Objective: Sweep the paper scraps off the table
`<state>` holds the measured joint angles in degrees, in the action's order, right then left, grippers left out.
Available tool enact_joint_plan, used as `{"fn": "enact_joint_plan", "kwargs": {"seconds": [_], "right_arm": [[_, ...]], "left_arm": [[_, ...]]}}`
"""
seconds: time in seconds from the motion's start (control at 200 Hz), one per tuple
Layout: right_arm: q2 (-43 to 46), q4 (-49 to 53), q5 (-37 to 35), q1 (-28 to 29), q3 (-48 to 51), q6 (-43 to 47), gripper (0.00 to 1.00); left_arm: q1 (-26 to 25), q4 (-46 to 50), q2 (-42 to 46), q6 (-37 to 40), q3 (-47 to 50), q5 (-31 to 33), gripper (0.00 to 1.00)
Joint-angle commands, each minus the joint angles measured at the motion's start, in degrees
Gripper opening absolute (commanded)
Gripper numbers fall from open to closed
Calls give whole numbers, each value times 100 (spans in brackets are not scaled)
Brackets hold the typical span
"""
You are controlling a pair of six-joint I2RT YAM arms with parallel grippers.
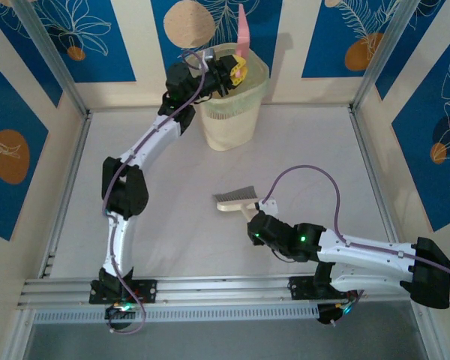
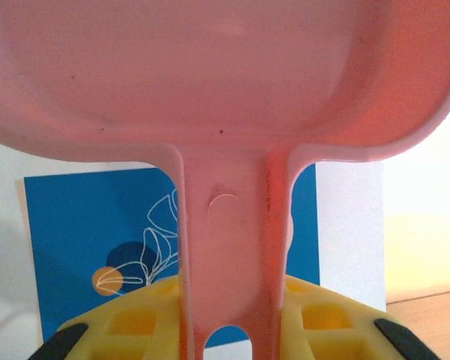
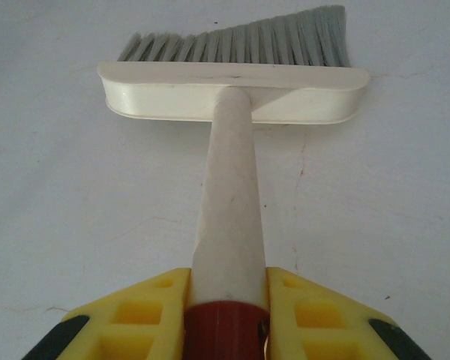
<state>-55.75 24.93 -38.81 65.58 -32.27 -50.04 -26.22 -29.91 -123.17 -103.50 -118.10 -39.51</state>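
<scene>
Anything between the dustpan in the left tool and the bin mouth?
Nothing visible does. The left tool holds the pink dustpan upright at the rim of the bin, and the bin's mouth below it looks open.

White-grey matte table (image 1: 307,150), flat, faint scuff marks, edged by aluminium rails (image 1: 225,286)

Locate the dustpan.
In the top view the pink dustpan stands upright at the far centre, held by the left hand over the cream bin.

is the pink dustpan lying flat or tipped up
Tipped up: the dustpan stands on end above the bin, its handle clamped in the left end effector.
</scene>
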Motion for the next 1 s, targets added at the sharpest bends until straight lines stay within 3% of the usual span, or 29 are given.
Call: {"fn": "enact_joint_plan", "kwargs": {"seconds": [0.0,0.14,0.315,0.485,0.615,0.725,0.855,0.995], "right_arm": [[-3,147,3,40,-29,-158,0],[56,55,-82,50,10,-123,0],[207,-480,-42,57,149,272,0],[216,-1239,271,76,236,970,0],[120,-2269,591,96,402,1586,0],[-276,-3224,1042,119,351,2115,0],[-1301,-3606,1298,195,-311,2688,0],[-2484,-3679,1321,406,-1254,3051,0]], "left_arm": [[-144,11,820,604,276,-428,0],[-255,174,1691,1174,1400,-500,0],[-265,583,3402,2266,3760,-172,0],[-245,2669,5167,3835,5331,248,0],[-210,5453,6353,5560,5383,1215,0],[-125,7148,6850,6518,5130,2000,0],[102,8135,7129,7137,5104,2564,0],[522,8604,7328,7610,5129,2733,0]]}}
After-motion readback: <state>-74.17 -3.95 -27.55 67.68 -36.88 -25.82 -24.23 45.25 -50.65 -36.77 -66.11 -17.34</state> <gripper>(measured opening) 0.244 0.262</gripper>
